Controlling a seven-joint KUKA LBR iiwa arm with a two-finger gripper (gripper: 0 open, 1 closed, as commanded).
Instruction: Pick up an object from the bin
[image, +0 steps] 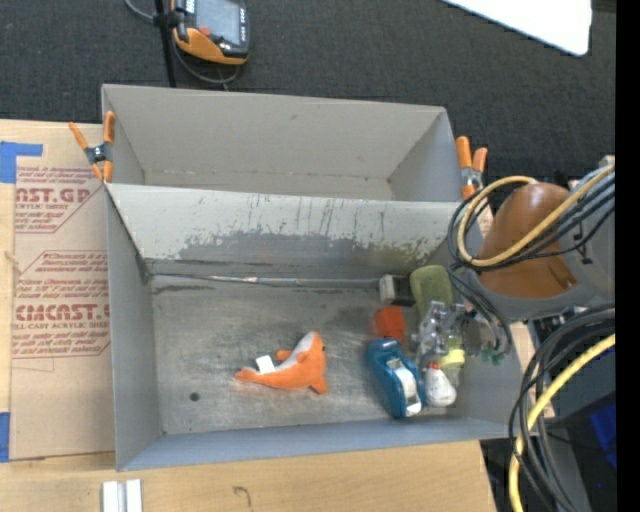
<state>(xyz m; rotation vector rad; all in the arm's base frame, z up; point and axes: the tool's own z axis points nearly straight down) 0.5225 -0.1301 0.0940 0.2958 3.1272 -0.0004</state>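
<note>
**Q:** What stage of the pick does the figure show?

**A:** An early one, as far as can be judged. The pincer (437, 338) is low inside the bin (270, 215), at about 4 o'clock on its floor, in among a small cluster of things. Nothing is seen lifted clear of the floor, so the grasp and the lift both appear to be left to do.

**Q:** Which things lie nearest the pincer?

**A:** A blue thing (390, 380) with a white patch lies just beside it at 8 o'clock. An orange ball (390, 322) sits at 10 o'clock, a green lump (430, 283) at 12 o'clock against the back wall, and a white piece (441, 388) at 6 o'clock. An orange-and-white soft toy (290, 370) lies well apart, at 6 o'clock on the floor.

**Q:** Is the pincer spread, pressed together, or pinching something?

**A:** That cannot be told. Its metal parts merge with the cluster, and a yellow-green scrap beside it may be either touching it or only behind it.

**Q:** What else is hidden or cut off?

**A:** The arm's orange cover (528, 240) and looping cables (480, 225) overhang the bin's 3 o'clock wall and hide the floor beneath them. What the blue thing and the green lump actually are stays uncertain.
</note>
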